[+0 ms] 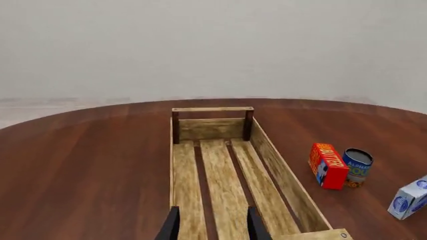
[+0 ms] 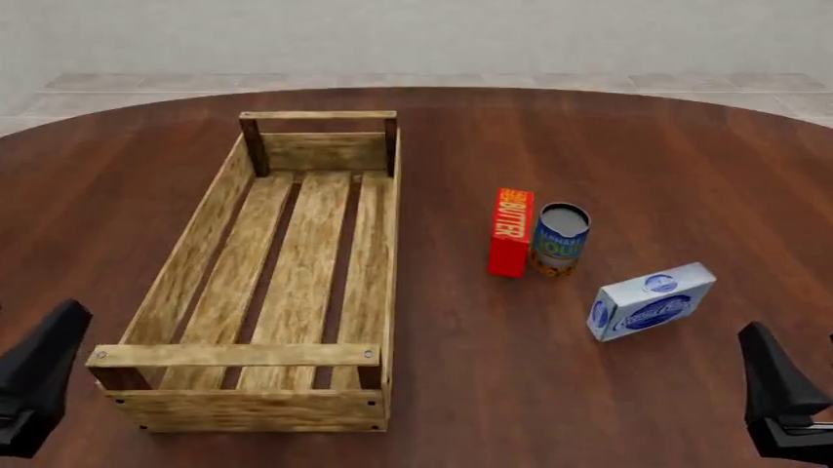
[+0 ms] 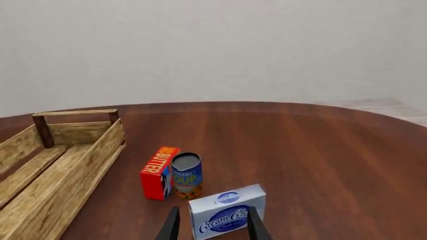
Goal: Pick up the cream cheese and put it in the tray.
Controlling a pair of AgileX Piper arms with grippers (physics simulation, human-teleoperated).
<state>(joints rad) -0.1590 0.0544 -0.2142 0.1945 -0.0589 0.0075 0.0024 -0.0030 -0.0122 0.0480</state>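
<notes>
Right now you're at the approach — nothing is held. The cream cheese point(image 2: 653, 301) lies on the table point(image 2: 677, 156), right of the tray point(image 2: 240, 355), near the can point(image 2: 561, 238). Your right gripper point(image 3: 208, 223) has its fingers apart, as does the left gripper point(image 1: 210, 224). Next, lower the right one squarely over the box.

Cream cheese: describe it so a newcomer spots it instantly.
Right of the long wooden tray stand a red butter box and a can. The cream cheese lies nearer the arms, to their right: a white-grey box with blue oval logo and script.
</notes>
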